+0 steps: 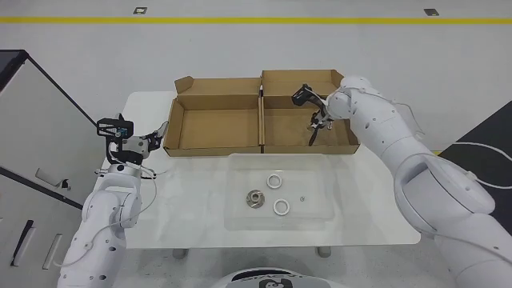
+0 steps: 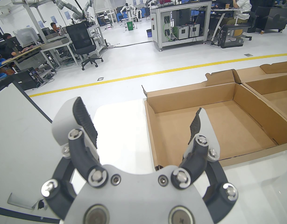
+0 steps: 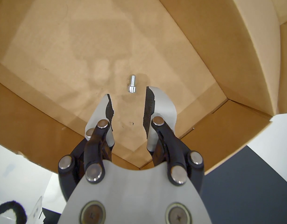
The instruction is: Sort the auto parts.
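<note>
Two open cardboard boxes stand side by side along the far edge of the white bench (image 1: 200, 200), their adjoining walls touching. A clear plastic tray (image 1: 240, 168) sits just in front of them, toward the bench's near edge. The right hand (image 3: 127, 92) hangs over the right box (image 1: 288, 128), near that box's middle. Its two fingers are spread partway and have hold of nothing. A small silver bolt (image 3: 132, 83) shows against the brown box floor just past the fingertips and touches neither finger. It rests flat on the cardboard. The left hand (image 2: 138, 104) is at the bench's left edge, just beside the left box (image 2: 239, 122) and outside its left wall. Its fingers are spread wide and are empty, and the bare floor of that box lies ahead of them. In the tray lie two white rings, one (image 1: 274, 182) nearer the boxes and one (image 1: 282, 206) nearer the bench's front edge. A round metal flanged part (image 1: 254, 199) lies just left of the nearer-front ring. A tiny metal piece (image 1: 302, 200), too small to name, lies toward the tray's right side.
</note>
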